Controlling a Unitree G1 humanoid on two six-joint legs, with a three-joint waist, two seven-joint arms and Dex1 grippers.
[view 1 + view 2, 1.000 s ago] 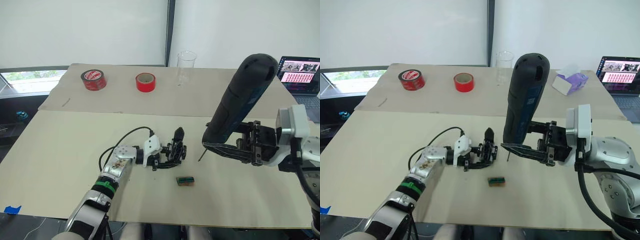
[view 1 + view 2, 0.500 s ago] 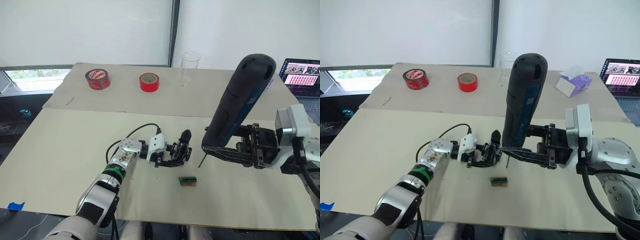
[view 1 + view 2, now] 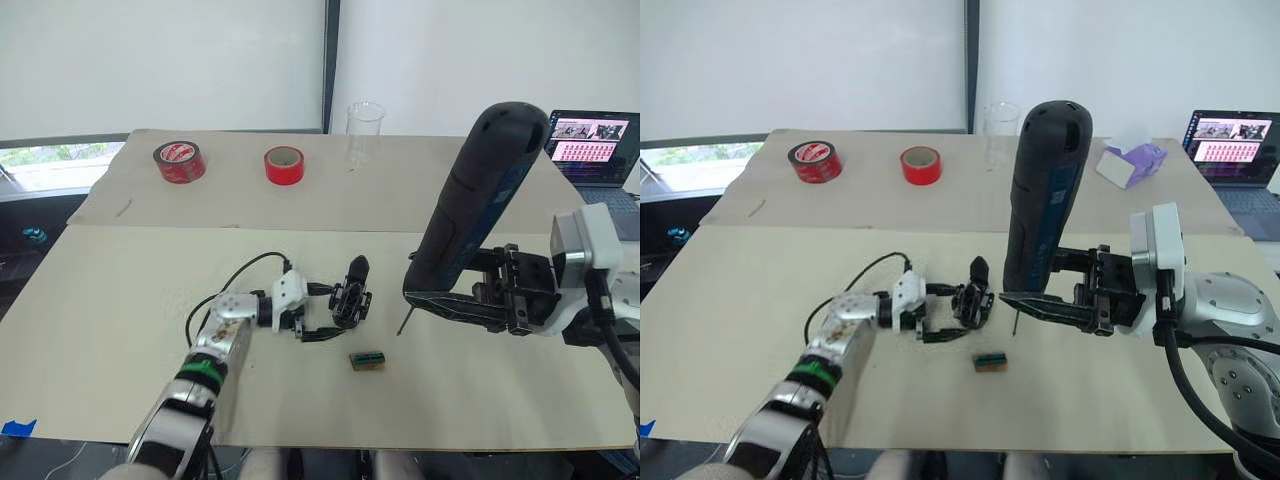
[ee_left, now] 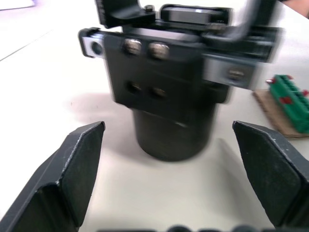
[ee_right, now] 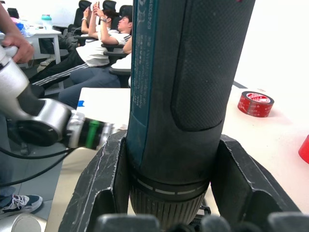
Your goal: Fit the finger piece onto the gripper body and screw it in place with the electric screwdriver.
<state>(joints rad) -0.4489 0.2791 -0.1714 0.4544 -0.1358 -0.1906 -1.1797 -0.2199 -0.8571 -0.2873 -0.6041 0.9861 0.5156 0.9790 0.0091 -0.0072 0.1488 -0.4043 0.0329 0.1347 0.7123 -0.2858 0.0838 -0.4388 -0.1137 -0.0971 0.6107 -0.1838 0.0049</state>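
**Left fingers off the body; screwdriver held ready, no screw driven**

Compared with half a second ago, the left gripper (image 3: 318,322) has backed a little away from the gripper body (image 3: 351,300); its fingers (image 4: 72,174) now stand spread to either side of the body's round base with table showing between, touching nothing; the head camera has also shifted, so the small change in the body's place cannot be trusted.

Landmark: the gripper body; it stands upright on the tan table (image 3: 120,330), round base down, with a pointed black finger rising from its block; whether that is the finger piece to be fitted, I cannot tell; the left wrist view shows two screw heads and two empty holes on the face of the block, so fastening looks unfinished.

Just right of the body hangs the bit of the electric screwdriver (image 3: 478,200), tip low and apart from the block; the right gripper (image 3: 455,300) is clamped round the tool's lower barrel, its fingers (image 5: 104,188) pressed on both sides.

Near the body's front lies a small green block (image 3: 368,359); well behind it sit two red tape rolls (image 3: 283,165) and a clear beaker (image 3: 364,132).

Judgement: tool in hand; aligning the bit and driving the screws remain.
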